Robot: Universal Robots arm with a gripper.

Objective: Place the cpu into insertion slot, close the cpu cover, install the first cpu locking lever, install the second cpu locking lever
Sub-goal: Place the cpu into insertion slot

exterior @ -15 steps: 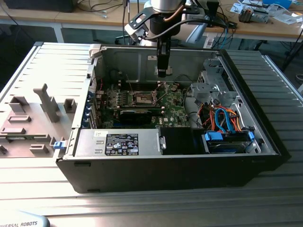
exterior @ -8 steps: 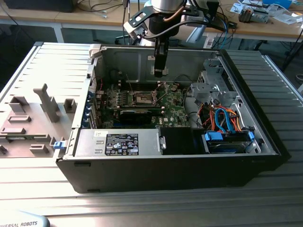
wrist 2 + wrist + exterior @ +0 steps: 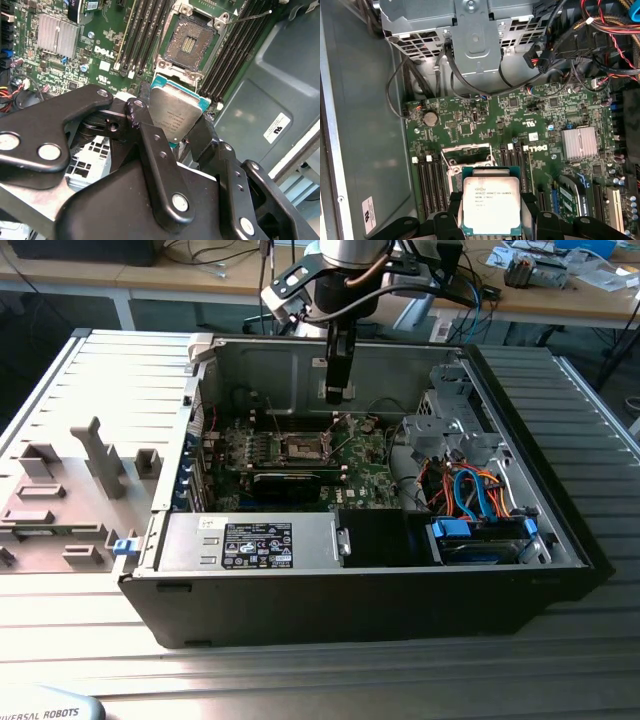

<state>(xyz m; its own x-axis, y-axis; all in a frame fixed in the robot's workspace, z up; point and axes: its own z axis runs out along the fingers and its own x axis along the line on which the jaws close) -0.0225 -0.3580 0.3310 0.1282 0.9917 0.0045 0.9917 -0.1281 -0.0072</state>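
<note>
Black fingers (image 3: 150,145) hold the cpu (image 3: 175,112) above the empty insertion slot (image 3: 190,45).

One cpu (image 3: 491,207) was counted, one insertion slot (image 3: 192,45), one motherboard (image 3: 520,125), one power supply box (image 3: 250,542), one black graphics card (image 3: 290,484), one finned heatsink (image 3: 579,143), one coin cell (image 3: 430,118), one computer case (image 3: 350,605).

Bright, even room light, with mild sheen on the cpu (image 3: 175,112).

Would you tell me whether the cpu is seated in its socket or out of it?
Out. The gripper holds the cpu above the motherboard, and in the second wrist view the socket lies empty.
</note>
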